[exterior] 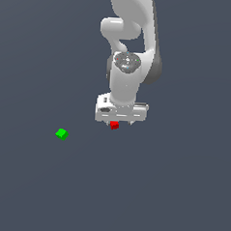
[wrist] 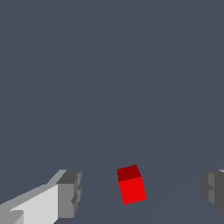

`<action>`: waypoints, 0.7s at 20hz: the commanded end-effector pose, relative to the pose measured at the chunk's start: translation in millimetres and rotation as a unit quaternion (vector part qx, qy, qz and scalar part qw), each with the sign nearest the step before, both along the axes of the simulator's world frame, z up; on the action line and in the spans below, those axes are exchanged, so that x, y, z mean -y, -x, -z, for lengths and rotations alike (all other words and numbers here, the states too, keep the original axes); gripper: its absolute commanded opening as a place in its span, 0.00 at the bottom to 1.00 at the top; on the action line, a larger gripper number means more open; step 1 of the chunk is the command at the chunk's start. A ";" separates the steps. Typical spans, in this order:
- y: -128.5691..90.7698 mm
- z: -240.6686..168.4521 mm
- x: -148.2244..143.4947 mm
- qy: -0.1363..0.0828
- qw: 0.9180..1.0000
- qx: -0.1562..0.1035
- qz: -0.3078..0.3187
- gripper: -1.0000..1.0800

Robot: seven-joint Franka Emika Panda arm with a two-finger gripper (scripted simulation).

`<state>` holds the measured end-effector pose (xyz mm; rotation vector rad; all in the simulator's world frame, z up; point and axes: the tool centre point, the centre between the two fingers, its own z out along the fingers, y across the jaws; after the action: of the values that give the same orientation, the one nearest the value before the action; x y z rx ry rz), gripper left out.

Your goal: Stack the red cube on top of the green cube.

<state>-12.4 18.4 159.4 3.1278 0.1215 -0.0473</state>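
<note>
The red cube lies on the dark grey floor, right under the white gripper, partly hidden by the hand. In the wrist view the red cube sits between the two grey fingertips, apart from both. The jaws are wide open and hold nothing. The green cube lies on the floor toward the exterior view's left of the gripper, well apart from the red cube. It is out of the wrist view.
The white arm reaches down from the top of the exterior view. The flat dark grey floor stretches all around.
</note>
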 end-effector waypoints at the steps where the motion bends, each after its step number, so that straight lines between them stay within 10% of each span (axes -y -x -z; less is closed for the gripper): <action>1: 0.0 0.0 0.0 0.000 1.000 0.000 0.000 0.96; 14: 26.0 23.7 3.8 -0.002 0.999 0.004 -0.033 0.96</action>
<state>-32.8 15.6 140.8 3.1260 0.2042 -0.0362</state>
